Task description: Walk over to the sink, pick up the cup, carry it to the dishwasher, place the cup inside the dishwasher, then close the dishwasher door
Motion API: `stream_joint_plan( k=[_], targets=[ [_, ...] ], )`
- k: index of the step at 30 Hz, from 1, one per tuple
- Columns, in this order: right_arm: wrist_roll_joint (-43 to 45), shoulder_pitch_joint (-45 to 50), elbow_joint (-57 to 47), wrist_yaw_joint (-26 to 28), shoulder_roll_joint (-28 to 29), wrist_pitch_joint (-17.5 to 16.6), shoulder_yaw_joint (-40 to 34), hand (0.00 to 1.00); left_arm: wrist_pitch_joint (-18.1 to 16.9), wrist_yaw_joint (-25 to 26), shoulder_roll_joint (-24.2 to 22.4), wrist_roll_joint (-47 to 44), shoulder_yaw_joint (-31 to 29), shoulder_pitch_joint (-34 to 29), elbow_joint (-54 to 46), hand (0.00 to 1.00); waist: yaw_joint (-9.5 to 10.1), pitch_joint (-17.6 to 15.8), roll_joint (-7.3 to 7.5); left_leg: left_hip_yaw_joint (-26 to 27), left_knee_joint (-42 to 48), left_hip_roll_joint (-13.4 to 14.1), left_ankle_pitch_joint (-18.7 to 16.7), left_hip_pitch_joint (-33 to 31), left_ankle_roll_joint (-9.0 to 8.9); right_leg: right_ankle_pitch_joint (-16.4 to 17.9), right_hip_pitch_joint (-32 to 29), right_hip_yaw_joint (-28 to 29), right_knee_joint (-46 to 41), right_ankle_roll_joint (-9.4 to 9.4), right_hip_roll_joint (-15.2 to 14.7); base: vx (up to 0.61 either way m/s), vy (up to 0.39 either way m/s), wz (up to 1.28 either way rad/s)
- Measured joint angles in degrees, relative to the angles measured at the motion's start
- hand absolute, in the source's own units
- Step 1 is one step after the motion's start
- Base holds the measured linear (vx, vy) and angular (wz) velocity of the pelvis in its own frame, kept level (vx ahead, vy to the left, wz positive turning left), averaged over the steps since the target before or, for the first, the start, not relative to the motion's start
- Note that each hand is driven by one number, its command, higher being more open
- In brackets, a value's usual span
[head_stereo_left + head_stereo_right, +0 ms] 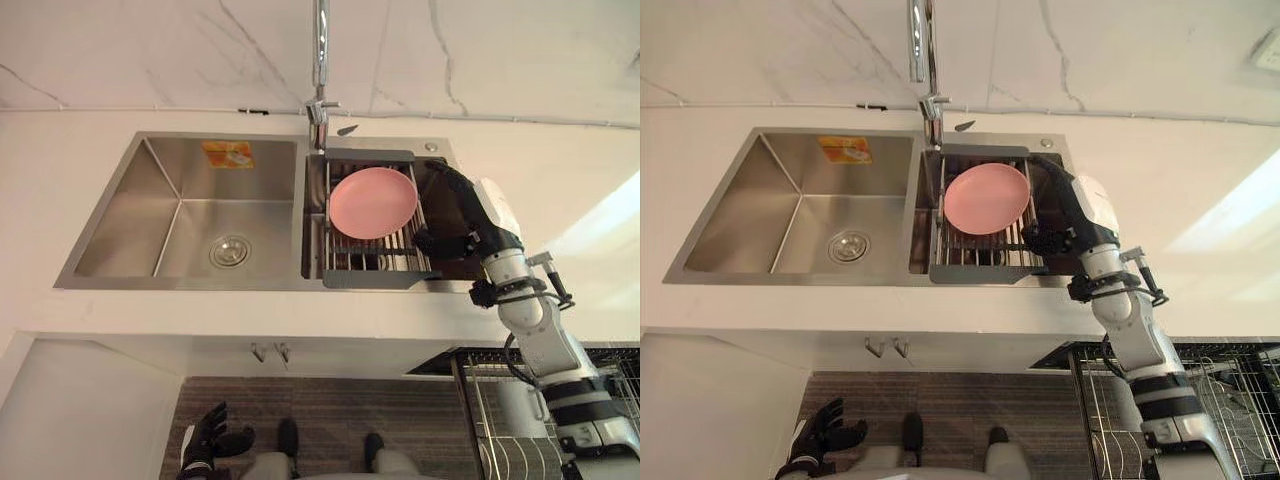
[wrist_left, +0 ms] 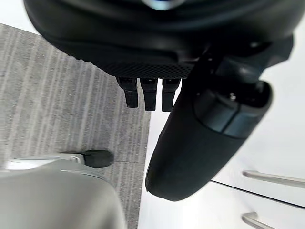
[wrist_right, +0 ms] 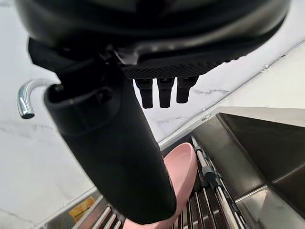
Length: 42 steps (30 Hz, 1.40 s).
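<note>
Right hand (image 1: pixel 462 222) hangs over the sink's (image 1: pixel 180 170) right basin beside the rack (image 1: pixel 375 262) holding a plate (image 1: pixel 372 202), fingers relaxed and empty, likely reaching for the plate; left hand (image 1: pixel 205 440) idles loose below the sink.

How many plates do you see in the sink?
1. A pink plate rests on the wire rack in the sink's right basin, next to the right hand. Other dishes may be hidden under the rack or behind the hand.
</note>
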<state>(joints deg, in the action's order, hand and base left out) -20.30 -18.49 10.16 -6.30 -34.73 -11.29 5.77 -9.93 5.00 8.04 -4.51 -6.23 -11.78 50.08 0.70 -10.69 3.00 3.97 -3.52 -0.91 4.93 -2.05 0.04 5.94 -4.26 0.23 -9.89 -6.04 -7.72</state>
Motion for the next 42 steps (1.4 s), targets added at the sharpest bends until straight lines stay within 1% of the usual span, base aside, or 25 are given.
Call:
stream_joint_plan(
  k=[2,5,9,14,17,19,22,24,27,31,32,38,42],
  targets=[
    [-2.75,-3.09,2.29,0.01,-1.28,0.36,1.9,0.9,-0.2,0.01,0.06,-0.03,-0.03,0.67,-0.07,0.9,0.19,-1.67,0.01,-0.3,0.7,0.0,-0.03,-0.46,0.03,0.01,-0.08,-0.1,-0.3,0.02,-0.01,-0.02,-0.012,0.07],
    [-4.76,-5.65,3.96,0.04,-2.48,1.12,2.66,0.9,-0.34,0.07,0.17,-0.05,-0.09,1.91,-0.39,0.9,0.68,-3.57,0.06,-0.59,1.9,0.0,-0.05,-2.01,0.04,0.05,-1.17,-0.14,-0.76,0.08,-0.03,-0.04,-0.013,0.07],
    [-5.7,-6.9,6.37,0.39,-3.27,2.07,3.81,0.9,-0.37,0.13,0.22,-0.09,-0.1,2.22,-0.75,0.9,0.96,-4.21,0.04,-1.09,3.07,-0.03,-0.15,-3.38,0.09,0.05,-1.91,-0.36,-1.11,0.09,-0.04,-0.03,-0.008,0.07],
    [-7.33,-8.8,7.21,0.92,-3.6,2.46,3.85,0.9,-0.48,0.72,0.36,-0.13,-0.1,3.24,-1.05,0.9,1.0,-6.74,0.01,-1.42,5.14,0.04,-0.7,-4.48,0.1,0.09,-2.08,-0.35,-1.5,0.19,0.0,-0.03,-0.004,0.03],
    [-10.51,-9.72,7.29,0.66,-3.6,2.88,3.89,0.9,-0.49,1.32,0.36,-0.63,-0.1,3.89,-1.04,0.9,1.13,-7.2,-0.03,-1.4,6.15,0.05,-1.01,-5.76,0.09,0.1,-3.16,-0.26,-2.03,0.21,-0.02,-0.01,-0.001,0.0],
    [-13.13,-10.74,7.35,-0.57,-3.58,3.52,3.9,0.9,-0.52,1.37,0.41,-1.08,-0.1,4.38,-1.1,0.9,1.24,-7.89,-0.02,-1.41,6.66,0.06,-1.07,-6.27,0.14,0.09,-3.54,-0.24,-2.26,0.22,-0.02,0.0,0.0,0.0],
    [-14.95,-11.41,7.36,-2.42,-3.18,4.16,3.9,0.9,-0.55,1.94,0.36,-1.17,-0.09,4.48,-1.26,0.9,1.47,-8.08,-0.06,-1.51,8.11,0.15,-1.73,-7.33,0.13,0.07,-3.86,-0.34,-2.28,0.23,0.04,0.0,0.0,0.0],
    [-15.4,-11.84,7.37,-2.95,-2.96,4.35,3.9,0.9,-0.57,2.26,0.27,-1.18,-0.09,4.54,-1.31,0.9,1.57,-8.25,-0.18,-1.64,8.56,0.14,-1.93,-7.62,0.14,0.08,-3.86,-0.47,-2.27,0.24,0.03,0.01,-0.002,0.03],
    [-15.87,-13.99,7.37,-4.57,-1.77,4.51,3.69,0.9,-0.65,2.27,0.1,-1.21,-0.07,4.67,-2.27,0.9,1.62,-9.59,-0.52,-1.94,9.65,0.18,-2.32,-8.29,0.16,0.08,-3.91,-0.78,-2.31,0.24,0.04,0.0,-0.002,0.05],
    [-15.89,-16.0,7.37,-5.9,-1.04,4.78,3.56,0.9,-0.92,2.27,-0.01,-1.22,0.0,5.19,-2.26,0.9,2.01,-9.97,-0.8,-2.32,10.32,0.15,-2.5,-9.44,0.17,0.19,-4.72,-1.04,-2.81,0.32,0.02,-0.01,-0.004,0.06],
    [-15.88,-16.37,7.46,-6.02,-1.03,4.97,3.56,0.3,-0.91,2.29,-0.01,-1.22,0.03,5.47,-2.22,0.9,2.07,-10.09,-0.82,-2.59,10.48,0.1,-2.5,-9.61,0.17,0.25,-4.77,-1.21,-2.97,0.38,0.01,-0.01,-0.007,0.1],
    [-15.85,-18.98,9.24,-6.28,-0.97,5.03,3.86,0.3,-1.36,2.3,-0.18,-1.29,0.41,6.94,-2.24,0.9,2.65,-11.21,-1.22,-3.34,11.34,0.08,-2.54,-10.19,0.11,0.55,-4.97,-1.81,-3.72,0.6,0.02,-0.03,-0.006,0.07],
    [-15.73,-22.34,13.49,-6.17,-1.26,5.01,6.06,0.3,-1.49,2.31,-0.17,-1.33,0.63,7.1,-2.19,0.9,2.9,-11.3,-1.38,-3.38,11.55,0.07,-2.53,-10.94,0.09,0.62,-5.76,-1.8,-4.19,0.63,-0.01,-0.02,0.0,0.01]
  ],
)
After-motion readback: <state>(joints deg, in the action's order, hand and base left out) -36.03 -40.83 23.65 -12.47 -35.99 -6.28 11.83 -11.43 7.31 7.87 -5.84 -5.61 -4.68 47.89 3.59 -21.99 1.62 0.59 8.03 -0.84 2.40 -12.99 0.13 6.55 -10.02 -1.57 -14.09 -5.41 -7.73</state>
